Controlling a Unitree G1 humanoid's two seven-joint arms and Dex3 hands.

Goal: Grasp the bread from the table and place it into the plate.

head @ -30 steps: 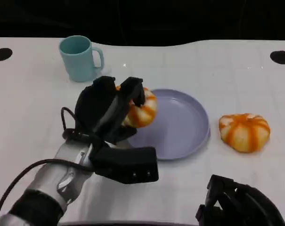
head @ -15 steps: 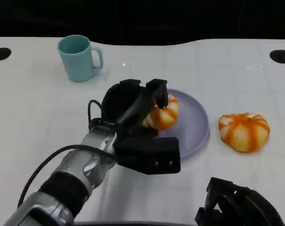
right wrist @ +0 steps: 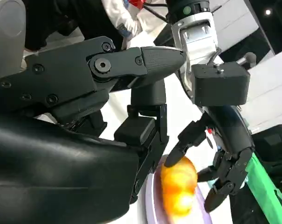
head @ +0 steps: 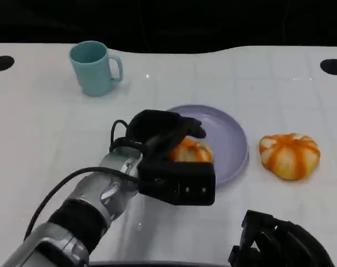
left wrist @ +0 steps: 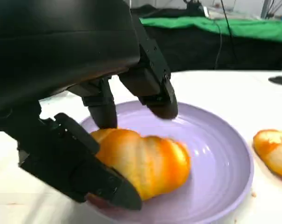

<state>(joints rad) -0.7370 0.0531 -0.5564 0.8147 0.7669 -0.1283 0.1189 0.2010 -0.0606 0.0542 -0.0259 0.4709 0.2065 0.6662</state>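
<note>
The bread (head: 191, 151) lies inside the plate (head: 232, 136), on the part of its floor nearest the robot, long axis roughly across the plate toward the second bread (head: 289, 155), which sits on the table just beyond the plate's rim. The left hand (head: 162, 133) is directly over it, fingers (left wrist: 154, 84) spread loosely above and around the loaf; whether any pad touches is unclear. The right hand (head: 279, 245) sits curled, well short of the plate, holding nothing.

Glossy glazed bread (left wrist: 145, 163) on a smooth, semi-gloss lavender plate (left wrist: 224, 154); matt black plastic left hand (head: 162, 130); smooth white table (head: 40, 128).
</note>
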